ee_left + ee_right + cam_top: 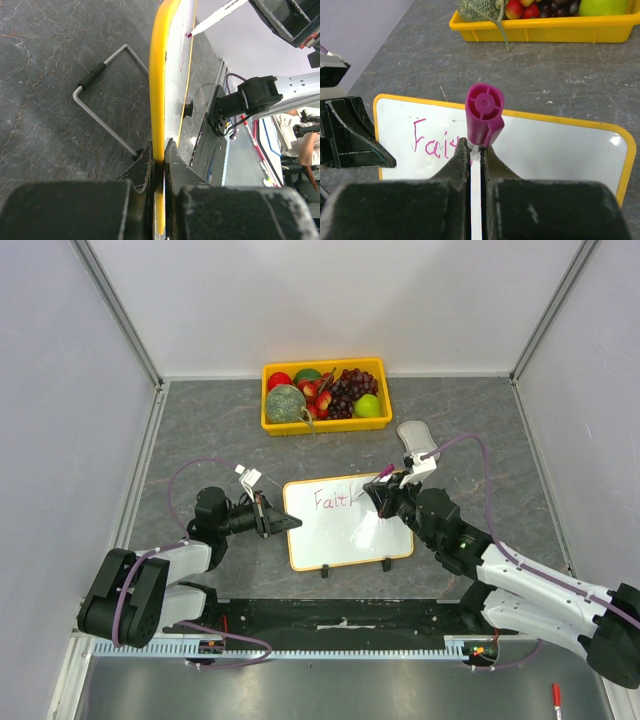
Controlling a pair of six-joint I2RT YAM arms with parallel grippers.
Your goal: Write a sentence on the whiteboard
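Note:
The whiteboard (340,537), white with a yellow-orange rim, stands tilted on wire legs mid-table. My left gripper (291,521) is shut on its left edge, the yellow rim (159,75) pinched between the jaws of the left gripper (159,155). My right gripper (380,494) is shut on a pink-capped marker (484,112) whose tip (190,34) touches the board face. The sentence (333,499) reads "Fait" in pink at the board's upper left. In the right wrist view only "Fai" (432,142) shows, the rest being hidden behind the marker and the right gripper (476,150).
A yellow fruit tray (325,426) with melon, grapes and apples sits behind the board. A grey-white object (415,436) lies right of it. The board's wire stand (100,115) reaches out behind it. A red marker (556,698) lies at the bottom right edge.

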